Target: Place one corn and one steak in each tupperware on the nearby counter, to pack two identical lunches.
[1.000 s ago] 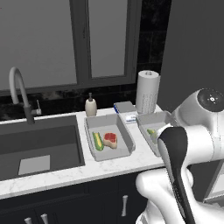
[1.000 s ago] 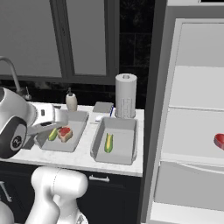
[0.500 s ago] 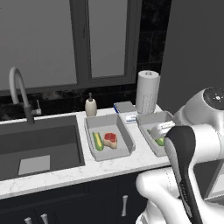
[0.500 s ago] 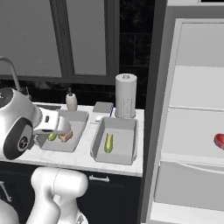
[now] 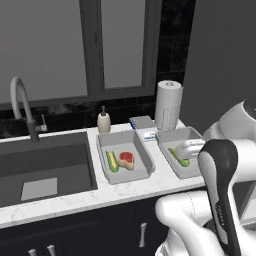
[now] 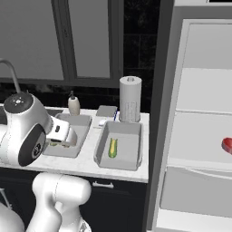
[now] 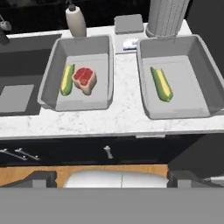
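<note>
Two light-grey tupperware stand side by side on the white marbled counter (image 7: pixel 126 111). The left tupperware (image 7: pixel 49 83) (image 5: pixel 141 152) holds a corn (image 7: pixel 67 79) and a red steak (image 7: pixel 85 79) (image 5: pixel 126 159). In the right tupperware (image 7: pixel 199 61) (image 6: pixel 129 156) lies just one corn (image 7: pixel 161 84) (image 6: pixel 113 147) (image 5: pixel 178 156). My gripper (image 7: pixel 113 180) hangs open and empty, high above the counter's front edge, looking down between the tubs. Another steak (image 6: pixel 227 145) rests on a shelf of the open fridge at the far right.
A dark sink (image 5: pixel 45 167) with a curved faucet (image 5: pixel 22 102) is left of the tubs. Behind them stand a soap bottle (image 7: pixel 75 22), a paper towel roll (image 5: pixel 168 104) and a small grey box (image 7: pixel 129 22). The fridge's dark side panel borders the counter's right end.
My arm has drawn back and swung a little to the right, away from the tubs. The gripper stays open and empty. The food and tubs have not moved.
</note>
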